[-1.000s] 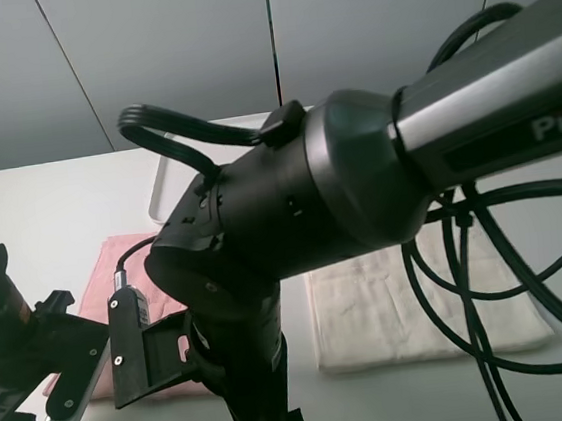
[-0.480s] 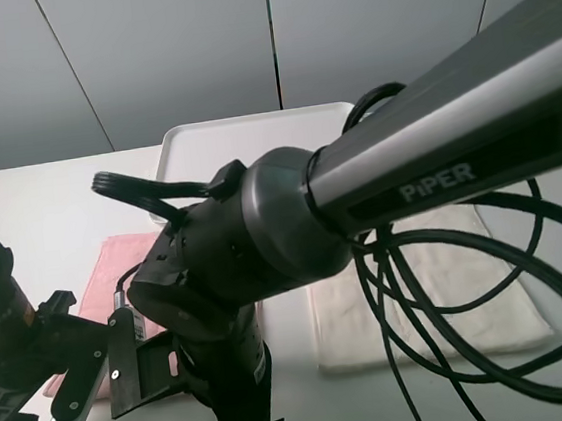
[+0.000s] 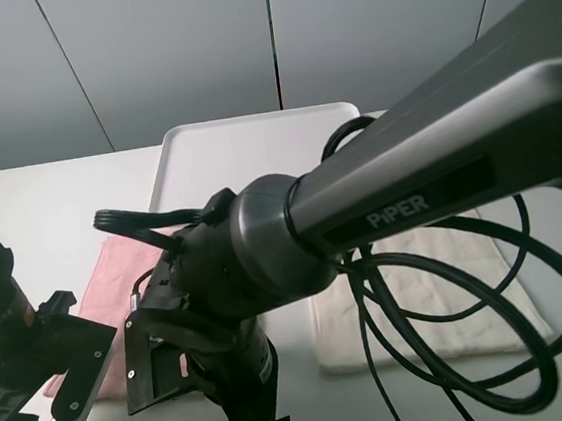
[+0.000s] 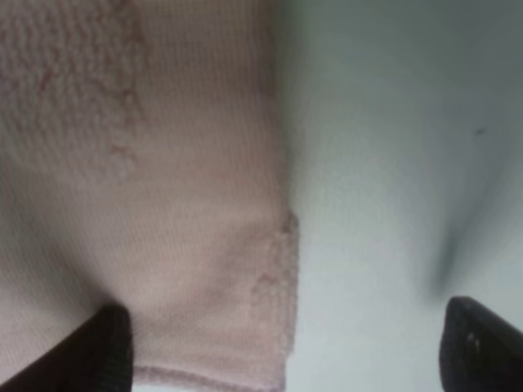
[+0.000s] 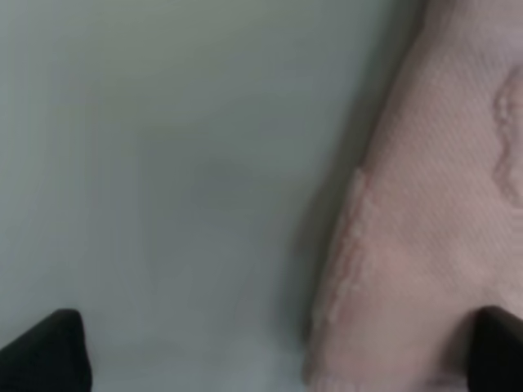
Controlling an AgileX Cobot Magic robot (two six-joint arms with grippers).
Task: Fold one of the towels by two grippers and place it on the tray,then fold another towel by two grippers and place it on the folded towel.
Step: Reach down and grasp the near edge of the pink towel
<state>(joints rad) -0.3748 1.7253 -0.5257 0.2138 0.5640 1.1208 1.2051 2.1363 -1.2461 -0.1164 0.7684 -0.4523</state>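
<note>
Background: grey wall panels [image 3: 174, 51] stand behind a white tabletop [image 3: 39, 206]
High view, tray: the white tray [image 3: 253, 138] lies at the far side of the tabletop, near the middle
High view, towels: the pink towel [image 3: 107, 279] lies flat on the left and the cream towel [image 3: 441, 299] flat on the right, apart from each other and both nearer to the camera than the tray
High view, right arm: the dark right arm [image 3: 410, 197], marked PiPER, reaches across the middle from the right and fills the foreground; its wrist hangs over the near right part of the pink towel and hides it; black cables [image 3: 364, 307] loop in front of the cream towel
High view, left arm: the left arm [image 3: 1, 320] is at the lower left, by the near left corner of the pink towel; the claws themselves are hidden in this view
Left wrist view, claw: the left claw [image 4: 294, 351] is spread wide and holds nothing; of its two dark fingertips [image 4: 106, 351], one shows over the pink towel and the other over bare tabletop
Left wrist view, towel: a hemmed corner of the pink towel lies between the fingertips; the picture is blurred, so contact with the cloth cannot be told
Right wrist view, claw: the right claw [image 5: 270, 351] is also spread wide and holds nothing; one fingertip is over bare tabletop, the other over the pink towel
Right wrist view, towel: another hemmed corner of the pink towel lies between the fingertips, flat on the tabletop; contact cannot be told here either
</note>
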